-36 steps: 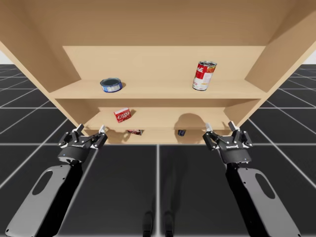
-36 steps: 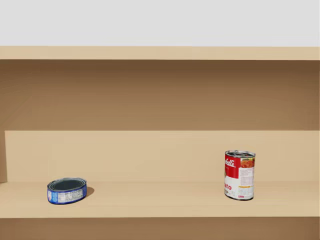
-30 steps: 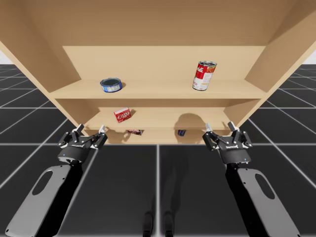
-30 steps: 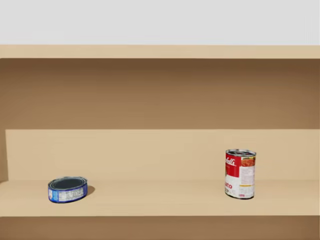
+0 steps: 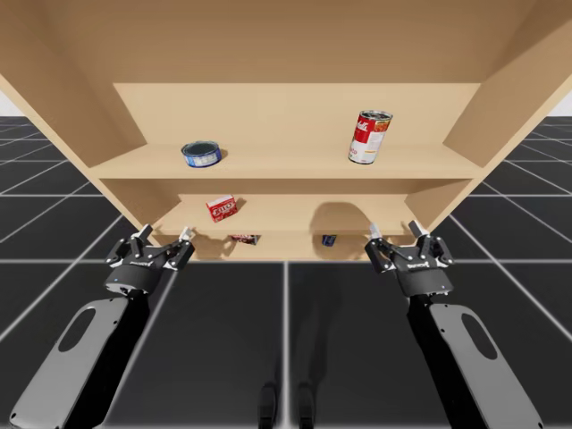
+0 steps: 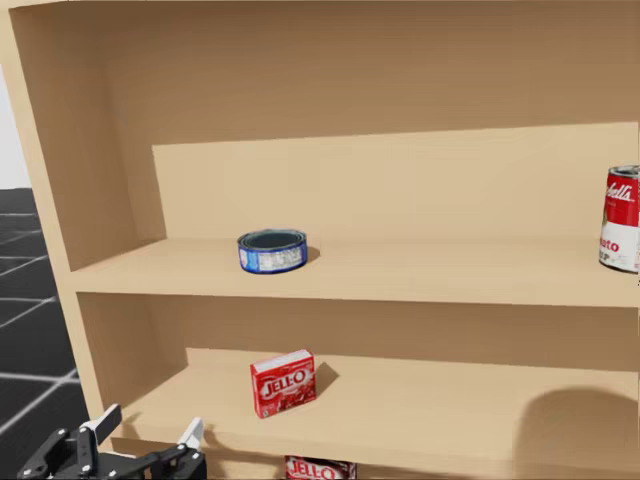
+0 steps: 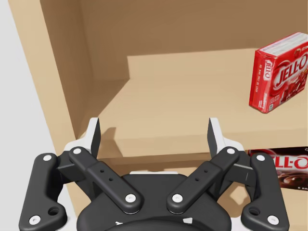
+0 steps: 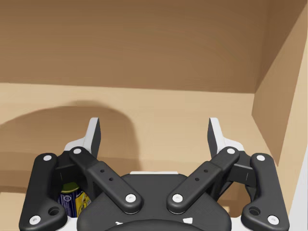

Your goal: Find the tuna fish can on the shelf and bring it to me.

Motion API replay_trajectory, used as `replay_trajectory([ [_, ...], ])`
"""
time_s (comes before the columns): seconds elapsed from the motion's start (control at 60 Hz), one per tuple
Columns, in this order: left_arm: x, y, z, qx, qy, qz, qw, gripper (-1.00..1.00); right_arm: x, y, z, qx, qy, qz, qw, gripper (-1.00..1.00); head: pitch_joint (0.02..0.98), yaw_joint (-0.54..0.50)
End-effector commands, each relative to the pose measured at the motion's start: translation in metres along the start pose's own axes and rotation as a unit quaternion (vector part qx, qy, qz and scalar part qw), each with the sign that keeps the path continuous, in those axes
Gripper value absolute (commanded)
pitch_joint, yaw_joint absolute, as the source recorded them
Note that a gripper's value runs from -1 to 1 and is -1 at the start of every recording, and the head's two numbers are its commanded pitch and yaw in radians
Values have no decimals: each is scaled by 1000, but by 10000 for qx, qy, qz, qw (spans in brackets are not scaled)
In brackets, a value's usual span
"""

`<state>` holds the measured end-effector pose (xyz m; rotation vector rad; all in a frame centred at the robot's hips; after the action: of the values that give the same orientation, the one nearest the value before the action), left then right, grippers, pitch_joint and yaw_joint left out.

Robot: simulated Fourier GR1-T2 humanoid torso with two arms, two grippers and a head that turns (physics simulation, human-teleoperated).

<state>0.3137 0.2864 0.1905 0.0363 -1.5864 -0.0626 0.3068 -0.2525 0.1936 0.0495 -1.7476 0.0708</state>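
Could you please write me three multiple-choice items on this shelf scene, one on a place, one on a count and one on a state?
1. The blue tuna can stands
A) on the board above the red box
B) beside the red box
C) on the floor

2. How many cans stand on the upper board?
A) one
B) two
C) three

3. My left hand is
A) shut on the tuna can
B) shut on the red box
C) open and empty

Answers:
1 A: the head view shows the tuna can one board higher than the red box.
2 B: the tuna can and the red-and-white can are the two cans there.
3 C: in the left wrist view the fingers stand apart with nothing between them.
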Motion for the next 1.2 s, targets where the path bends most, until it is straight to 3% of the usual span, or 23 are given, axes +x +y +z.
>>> replay_trajectory([
  [0.017, 1, 0, 0, -22, 12, 66, 10000, -1000, -1, 0, 0, -2, 23, 9, 10000, -1000, 341, 276],
  [0.267, 11, -13, 7, -138, -104, 108, 9998, -1000, 0, -1, 0, -29, 41, -13, 10000, -1000, 347, 278],
  [0.383, 48, -23, 27, -264, -35, -78, 9996, -1000, -1, -3, 0, -58, 69, -31, 10000, -1000, 349, 289],
  [0.5, 84, -32, 39, -307, -136, -69, 9994, -1000, -2, -4, 0, -89, 85, -42, 9999, -1000, 347, 282],
  [0.667, 134, -47, 52, -730, -404, -143, 9964, -1000, -2, -7, 0, -120, 90, -53, 9999, -1000, 347, 285],
  [0.883, 168, -59, 47, -979, -479, -122, 9940, -1000, -4, -8, 0, -95, 94, -85, 9999, -1000, 337, 293],
  [1.067, 186, -65, 27, -1272, -404, 168, 9909, -1000, -4, -9, -1, -103, 121, -175, 9997, -1000, 331, 298],
  [1.2, 194, -73, 10, -1350, -330, 193, 9901, -1000, -4, -9, -1, -101, 123, -196, 9997, -1000, 330, 294],
])
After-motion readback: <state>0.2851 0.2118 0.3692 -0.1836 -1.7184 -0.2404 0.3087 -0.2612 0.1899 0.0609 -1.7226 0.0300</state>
